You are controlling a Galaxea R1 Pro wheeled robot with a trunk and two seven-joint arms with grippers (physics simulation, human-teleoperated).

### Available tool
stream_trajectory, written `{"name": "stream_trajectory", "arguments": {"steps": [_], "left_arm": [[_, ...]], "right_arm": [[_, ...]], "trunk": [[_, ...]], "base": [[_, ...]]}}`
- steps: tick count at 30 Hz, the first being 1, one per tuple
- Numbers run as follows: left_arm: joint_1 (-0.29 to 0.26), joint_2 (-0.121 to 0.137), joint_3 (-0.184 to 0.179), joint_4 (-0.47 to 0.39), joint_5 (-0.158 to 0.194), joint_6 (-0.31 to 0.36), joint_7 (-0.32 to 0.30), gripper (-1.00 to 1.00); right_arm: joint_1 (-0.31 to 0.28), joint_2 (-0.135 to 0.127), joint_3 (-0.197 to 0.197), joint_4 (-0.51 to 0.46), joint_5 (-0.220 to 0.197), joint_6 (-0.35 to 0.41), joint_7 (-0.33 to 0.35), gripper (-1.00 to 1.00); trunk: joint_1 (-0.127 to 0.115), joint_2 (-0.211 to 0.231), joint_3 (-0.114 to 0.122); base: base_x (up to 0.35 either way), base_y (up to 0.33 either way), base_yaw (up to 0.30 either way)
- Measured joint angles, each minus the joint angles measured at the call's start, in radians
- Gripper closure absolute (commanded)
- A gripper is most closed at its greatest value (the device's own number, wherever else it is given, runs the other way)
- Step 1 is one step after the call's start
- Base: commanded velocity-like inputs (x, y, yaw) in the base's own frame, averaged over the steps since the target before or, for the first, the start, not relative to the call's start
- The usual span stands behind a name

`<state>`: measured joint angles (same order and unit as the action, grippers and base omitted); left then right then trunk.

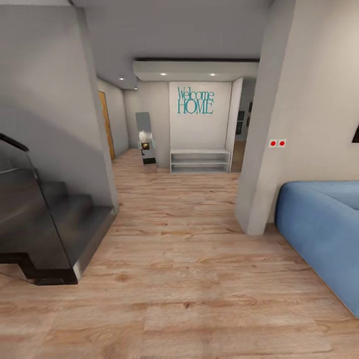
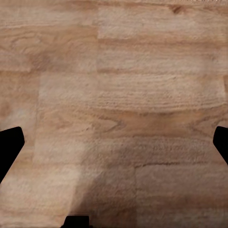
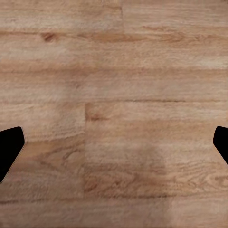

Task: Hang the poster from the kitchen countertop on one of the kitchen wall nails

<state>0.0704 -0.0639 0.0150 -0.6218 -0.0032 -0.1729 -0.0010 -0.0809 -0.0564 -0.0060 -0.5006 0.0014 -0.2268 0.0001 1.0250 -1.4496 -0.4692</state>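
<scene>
A wood-plank floor (image 1: 189, 279) is stretching ahead through a hallway, its boards also showing close up in the left wrist view (image 2: 118, 85) and the right wrist view (image 3: 123, 71). A dark staircase (image 1: 50, 224) with a black handrail (image 1: 14, 142) is rising at the left. A blue sofa (image 1: 324, 224) is sitting at the right, just beside a light wall carrying two red switches (image 1: 277, 143). At the far end, teal "Welcome HOME" lettering (image 1: 195, 101) is hanging above a low white shelf unit (image 1: 200, 161). A tall mirror (image 1: 143, 134) is standing beside it, and a wooden door (image 1: 106, 124) is showing farther left.
</scene>
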Motion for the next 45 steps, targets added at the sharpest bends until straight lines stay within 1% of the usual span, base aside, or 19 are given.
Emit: {"name": "stream_trajectory", "arguments": {"steps": [13,16,23,28,45], "left_arm": [[0.000,0.000,0.000,0.001,0.002,0.001,0.000,-1.00],[0.000,-0.001,0.000,0.002,0.001,0.001,0.000,-1.00],[0.000,0.000,0.001,0.002,0.001,0.001,0.000,-1.00],[0.000,0.000,0.001,0.002,0.001,0.001,0.001,-1.00],[0.000,0.000,0.002,0.002,0.002,0.001,0.001,-1.00]], "right_arm": [[0.000,-0.002,0.001,0.000,0.004,0.001,-0.001,-1.00],[0.000,-0.003,0.002,0.001,0.005,0.000,0.001,-1.00],[0.002,-0.003,0.006,0.038,0.009,-0.005,0.002,-1.00],[0.002,-0.001,0.008,0.043,0.009,-0.006,0.002,-1.00],[0.002,0.004,0.009,0.046,0.011,-0.007,-0.001,-1.00]], "trunk": [[0.000,0.000,0.000],[0.000,0.000,0.000],[0.000,0.000,0.000],[0.000,0.000,0.000],[0.000,0.000,0.000]], "base": [[-0.001,-0.002,0.277],[-0.072,-0.152,0.084],[-0.098,-0.226,0.015],[-0.017,-0.058,0.115],[-0.002,-0.005,0.277]]}}
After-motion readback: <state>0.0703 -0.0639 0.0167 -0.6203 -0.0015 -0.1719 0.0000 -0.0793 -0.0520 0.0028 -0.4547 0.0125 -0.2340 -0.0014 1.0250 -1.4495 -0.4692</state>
